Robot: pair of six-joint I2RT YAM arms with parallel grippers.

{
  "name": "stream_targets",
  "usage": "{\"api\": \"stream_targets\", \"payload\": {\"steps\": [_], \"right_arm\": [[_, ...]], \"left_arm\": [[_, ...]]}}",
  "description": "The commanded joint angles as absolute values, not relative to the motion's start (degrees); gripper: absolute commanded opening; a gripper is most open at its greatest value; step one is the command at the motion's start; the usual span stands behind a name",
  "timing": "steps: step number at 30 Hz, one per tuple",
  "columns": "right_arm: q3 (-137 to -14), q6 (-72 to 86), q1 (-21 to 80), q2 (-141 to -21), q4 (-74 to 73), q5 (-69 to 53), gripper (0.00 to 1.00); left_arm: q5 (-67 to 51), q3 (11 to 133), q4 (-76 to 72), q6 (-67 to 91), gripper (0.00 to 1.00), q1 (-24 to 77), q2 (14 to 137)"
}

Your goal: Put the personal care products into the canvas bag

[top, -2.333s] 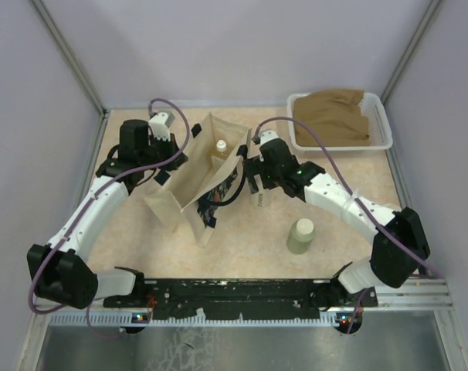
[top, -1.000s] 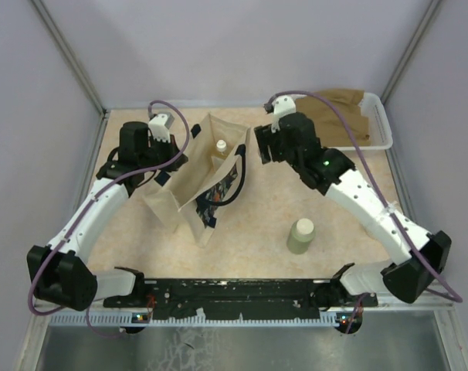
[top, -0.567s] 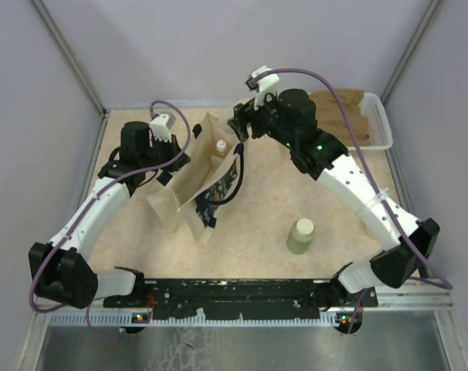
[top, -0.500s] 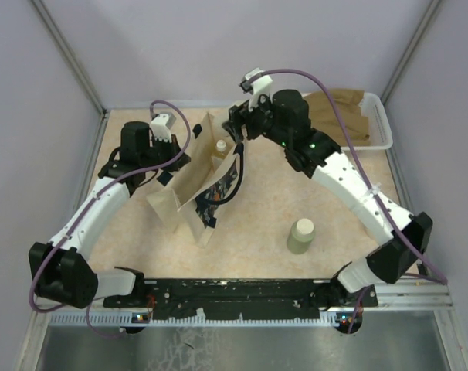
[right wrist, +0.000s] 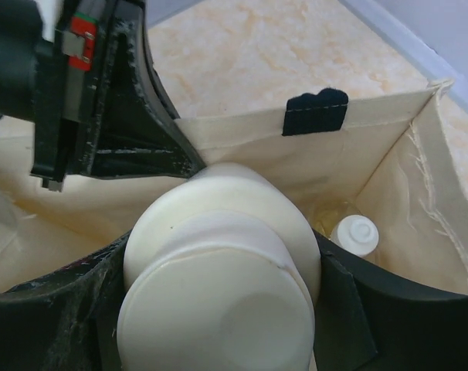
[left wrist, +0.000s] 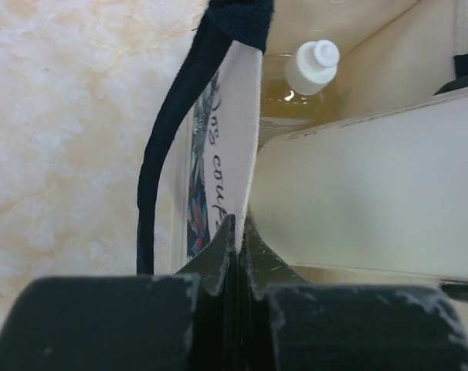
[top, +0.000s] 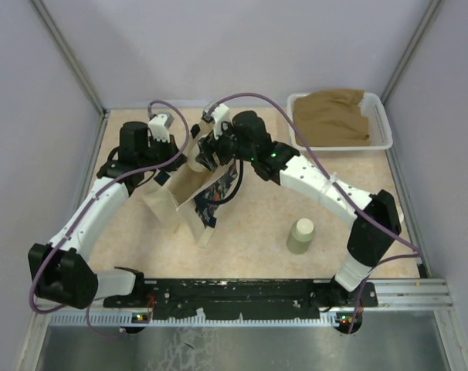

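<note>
The canvas bag point(top: 176, 197) stands left of centre with its mouth open. My left gripper point(top: 167, 170) is shut on the bag's rim point(left wrist: 245, 178), pinching the fabric by the navy handle point(left wrist: 153, 185). My right gripper point(top: 205, 154) is shut on the cream bottle point(right wrist: 218, 270) and holds it over the bag's mouth, between the walls. In the left wrist view the cream bottle point(left wrist: 373, 193) lies close beside the pinched rim. The amber bottle point(left wrist: 315, 69) with its white cap point(right wrist: 355, 232) stands inside the bag. The olive-green cylinder point(top: 300, 236) stands upright on the table to the right.
A white tray point(top: 382, 116) holding brown cloth point(top: 333, 116) sits at the back right. Grey walls enclose the table on three sides. My left gripper's body point(right wrist: 103, 100) sits close to the cream bottle at the bag's rim.
My right arm has swung left from near the tray to over the bag's mouth, carrying the cream bottle. The left arm and the olive cylinder have not moved.
</note>
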State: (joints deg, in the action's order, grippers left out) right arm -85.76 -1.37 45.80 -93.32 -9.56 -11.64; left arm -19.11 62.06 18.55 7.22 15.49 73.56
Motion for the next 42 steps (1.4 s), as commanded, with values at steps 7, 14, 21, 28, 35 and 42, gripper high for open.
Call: {"api": "stream_targets", "payload": {"steps": [7, 14, 21, 28, 35, 42], "right_arm": [[-95.29, -5.20, 46.76, -103.29, -8.03, -7.23, 0.00], [-101.32, -8.87, 46.76, -109.62, -13.62, 0.31, 0.00], [-103.18, -11.62, 46.77, -111.22, -16.00, 7.66, 0.06], [-100.01, -11.51, 46.76, -108.10, -13.68, 7.91, 0.85], [-96.97, -8.14, 47.42, -99.88, -16.27, 5.54, 0.99], [-86.99, 1.07, 47.83, -82.73, -20.53, 14.40, 0.99]], "left_arm": [[-18.81, 65.00, 21.65, 5.69, 0.00, 15.84, 70.26], [-18.00, 64.78, 22.64, 5.41, 0.00, 15.83, 69.54], [-17.97, 64.36, 22.59, 5.37, 0.00, 15.82, 69.61], [-17.92, 64.07, 22.41, 5.45, 0.00, 15.82, 69.89], [-17.61, 63.75, 21.96, 5.46, 0.00, 15.82, 70.33], [-17.57, 63.63, 21.71, 5.53, 0.00, 15.82, 70.75]]}}
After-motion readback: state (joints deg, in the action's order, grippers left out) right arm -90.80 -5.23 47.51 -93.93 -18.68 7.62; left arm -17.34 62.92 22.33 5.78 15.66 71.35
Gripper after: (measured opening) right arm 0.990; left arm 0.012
